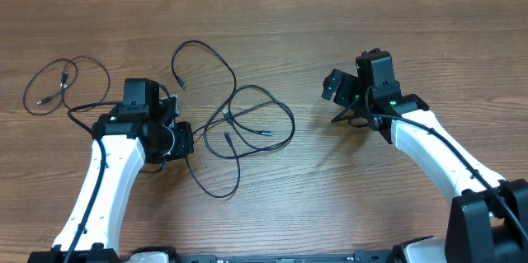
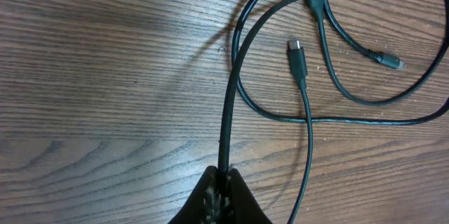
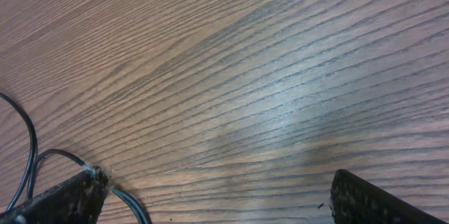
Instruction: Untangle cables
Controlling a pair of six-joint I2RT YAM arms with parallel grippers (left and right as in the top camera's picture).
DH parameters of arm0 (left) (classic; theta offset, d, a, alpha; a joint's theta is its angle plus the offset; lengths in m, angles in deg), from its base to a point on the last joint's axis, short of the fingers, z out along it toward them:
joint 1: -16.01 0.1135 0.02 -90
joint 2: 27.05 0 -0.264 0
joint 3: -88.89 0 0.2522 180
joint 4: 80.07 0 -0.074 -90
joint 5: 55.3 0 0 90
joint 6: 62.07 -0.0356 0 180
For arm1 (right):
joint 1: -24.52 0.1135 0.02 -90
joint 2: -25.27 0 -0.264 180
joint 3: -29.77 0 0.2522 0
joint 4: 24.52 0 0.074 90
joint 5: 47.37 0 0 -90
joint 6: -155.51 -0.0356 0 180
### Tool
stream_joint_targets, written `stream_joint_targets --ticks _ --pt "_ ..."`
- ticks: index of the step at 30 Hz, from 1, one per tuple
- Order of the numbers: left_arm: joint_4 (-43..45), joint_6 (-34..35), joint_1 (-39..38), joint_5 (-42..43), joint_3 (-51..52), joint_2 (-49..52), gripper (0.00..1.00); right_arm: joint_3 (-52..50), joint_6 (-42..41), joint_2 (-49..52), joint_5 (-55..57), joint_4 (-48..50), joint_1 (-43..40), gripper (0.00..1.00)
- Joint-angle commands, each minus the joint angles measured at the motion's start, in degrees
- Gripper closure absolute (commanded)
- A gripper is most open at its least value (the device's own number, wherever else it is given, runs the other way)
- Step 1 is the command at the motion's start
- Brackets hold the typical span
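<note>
Wood-grain table (image 1: 313, 205); cables (image 1: 247, 123) lie in a loose tangle at centre, just right of the left arm (image 1: 107, 180); another looped cable (image 1: 58, 86) sits apart at far left; left gripper (image 2: 223, 180) clamped tight on one black cord (image 2: 228, 104) leading into the tangle; right gripper (image 3: 221, 199) spread wide, holding nothing, well right of the tangle.

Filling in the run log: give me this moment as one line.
left gripper: shut on cable | right gripper: open, holding nothing | tangle: looped on table
</note>
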Motion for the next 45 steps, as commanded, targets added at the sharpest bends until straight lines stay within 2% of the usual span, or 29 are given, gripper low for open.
stream_joint_targets --ticks 1,4,6,10,15,18,20,23,25,27,28,30,33,39,40,43,45 --pt "0.48 0.61 -0.24 -0.5 0.76 -0.02 0.94 0.07 -0.11 -0.04 0.59 0.39 0.15 0.0" --pt "1.36 0.61 -0.24 -0.66 0.76 -0.02 0.94 0.07 -0.11 -0.04 0.57 0.37 0.15 0.0" --pt "2.03 0.61 -0.24 -1.03 0.76 -0.02 0.89 0.07 -0.11 -0.04 0.57 0.37 0.15 0.0" --pt "2.38 0.59 -0.22 -4.04 0.76 -0.02 0.67 0.07 -0.11 -0.04 0.59 0.37 0.15 0.0" --pt "2.4 0.57 -0.22 -5.68 0.76 -0.02 0.63 0.07 -0.11 -0.04 0.57 0.37 0.15 0.0" --pt "2.56 0.59 -0.22 -5.4 0.74 -0.02 0.56 0.07 -0.11 -0.04 0.57 0.37 0.15 0.0" --pt "3.08 0.59 -0.22 -3.02 0.68 -0.02 0.5 0.07 -0.11 -0.04 0.57 0.37 0.15 0.0" --pt "8.13 0.81 -0.24 11.21 0.66 -0.02 0.53 0.07 -0.11 -0.04 0.57 0.37 0.15 0.0" --pt "11.54 2.14 -0.24 18.38 0.66 -0.02 0.5 0.07 -0.11 -0.04 0.59 0.37 0.15 0.0" --pt "14.82 3.02 -0.24 22.1 0.66 -0.02 0.54 0.07 -0.11 -0.04 0.59 0.37 0.15 0.0" --pt "16.04 4.63 -0.26 22.25 0.68 -0.02 0.61 0.07 -0.11 -0.04 0.59 0.37 0.15 0.0" --pt "17.44 8.85 -0.85 20.65 0.79 -0.02 0.66 0.07 -0.11 -0.04 0.57 0.37 0.15 0.0" --pt "17.16 14.45 -2.34 14.82 0.76 -0.02 0.66 0.07 -0.11 -0.04 0.57 0.37 0.15 0.0" --pt "13.38 21.79 -8.85 2.21 0.79 -0.02 0.55 0.07 -0.11 -0.04 0.57 0.37 0.15 0.0" --pt "13.09 22.91 -10.21 0.55 0.79 -0.02 0.56 0.07 -0.11 -0.04 0.57 0.37 0.15 0.0" --pt "11.96 29.35 -15.15 -6.95 0.79 -0.02 0.67 0.07 -0.11 -0.04 0.57 0.37 0.15 0.0" --pt "11.08 33.9 -18.08 -11.54 0.79 0.0 0.67 0.07 -0.11 -0.04 0.57 0.37 0.15 0.0"
